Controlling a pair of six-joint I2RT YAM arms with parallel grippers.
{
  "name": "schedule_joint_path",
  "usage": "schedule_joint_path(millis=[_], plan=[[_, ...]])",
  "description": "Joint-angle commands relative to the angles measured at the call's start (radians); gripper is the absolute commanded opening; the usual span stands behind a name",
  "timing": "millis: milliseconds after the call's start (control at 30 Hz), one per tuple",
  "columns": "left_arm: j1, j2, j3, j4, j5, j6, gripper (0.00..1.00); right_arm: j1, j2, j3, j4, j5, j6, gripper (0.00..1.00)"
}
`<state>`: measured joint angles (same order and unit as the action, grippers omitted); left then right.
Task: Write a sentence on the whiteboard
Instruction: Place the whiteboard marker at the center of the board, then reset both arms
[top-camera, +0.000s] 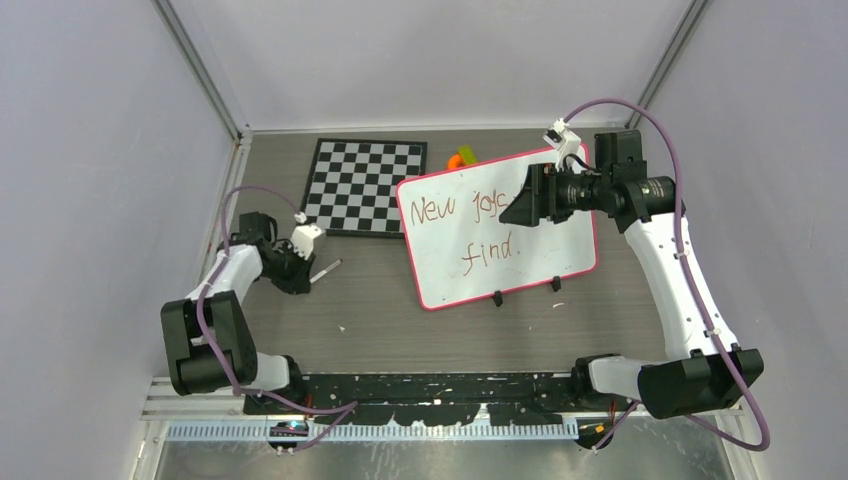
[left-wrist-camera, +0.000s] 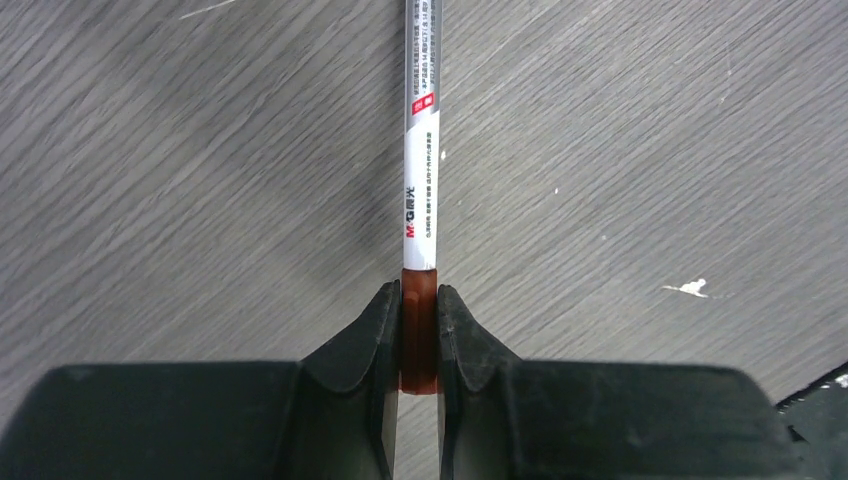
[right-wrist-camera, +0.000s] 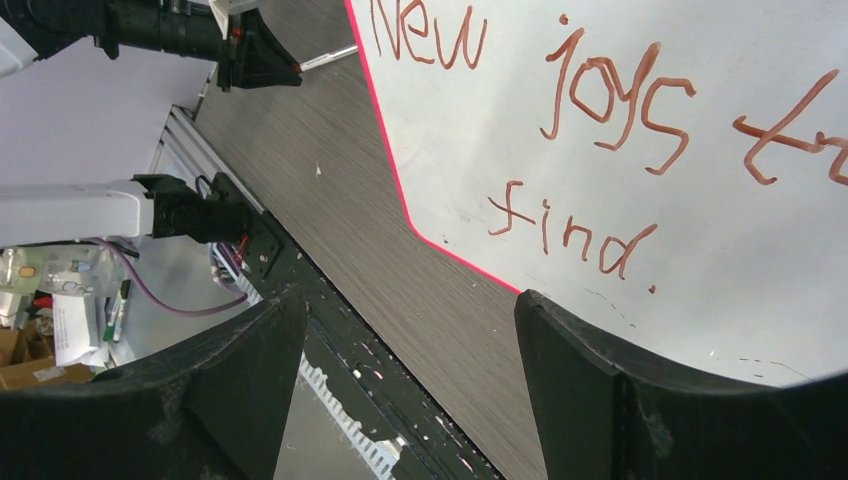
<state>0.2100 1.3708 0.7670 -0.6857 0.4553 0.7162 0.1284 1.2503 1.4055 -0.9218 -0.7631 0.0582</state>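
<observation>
The whiteboard (top-camera: 450, 272), white with a red-pink rim, lies slanted on the table at centre right, two black clips (top-camera: 497, 298) on its near edge. The sentence (top-camera: 436, 210) is in reddish-brown handwriting; in the right wrist view it (right-wrist-camera: 600, 100) reads "New joys to" over "find." My right gripper (top-camera: 515, 208) hovers over the board's upper right part, hiding some of the writing. Its jaws stand wide open and empty (right-wrist-camera: 410, 320) above the whiteboard (right-wrist-camera: 720, 260). My left gripper (top-camera: 300, 270) sits low, left of the board. It (left-wrist-camera: 419, 300) is shut on the reddish-brown end of a white marker (left-wrist-camera: 421, 150), which points away over the table.
A black-and-white checkerboard (top-camera: 365, 185) lies at the back, touching the board's left corner. A small orange and green object (top-camera: 462, 157) sits behind the board. White specks (top-camera: 342, 328) dot the wood-grain table. A black rail (top-camera: 430, 385) runs along the near edge.
</observation>
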Motion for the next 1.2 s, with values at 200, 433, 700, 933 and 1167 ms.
schedule_joint_path(millis=[200,433,700,933,1167], plan=[[-0.157,0.074,-0.037,0.115,-0.145,0.04,0.18,-0.009,-0.042,-0.007,0.003,0.035,-0.015,0.81],[-0.198,0.083,-0.036,0.098,-0.176,0.056,0.32,-0.012,-0.042,-0.009,-0.008,0.05,-0.027,0.81],[-0.237,-0.012,0.073,-0.072,-0.145,0.032,0.58,-0.011,-0.033,-0.01,-0.04,0.078,-0.064,0.81],[-0.237,-0.023,0.333,-0.247,-0.066,-0.081,0.97,-0.042,-0.006,0.062,-0.105,0.12,-0.144,0.81],[-0.176,0.064,0.63,-0.394,0.091,-0.224,1.0,-0.248,0.017,0.14,-0.211,0.08,-0.266,0.81]])
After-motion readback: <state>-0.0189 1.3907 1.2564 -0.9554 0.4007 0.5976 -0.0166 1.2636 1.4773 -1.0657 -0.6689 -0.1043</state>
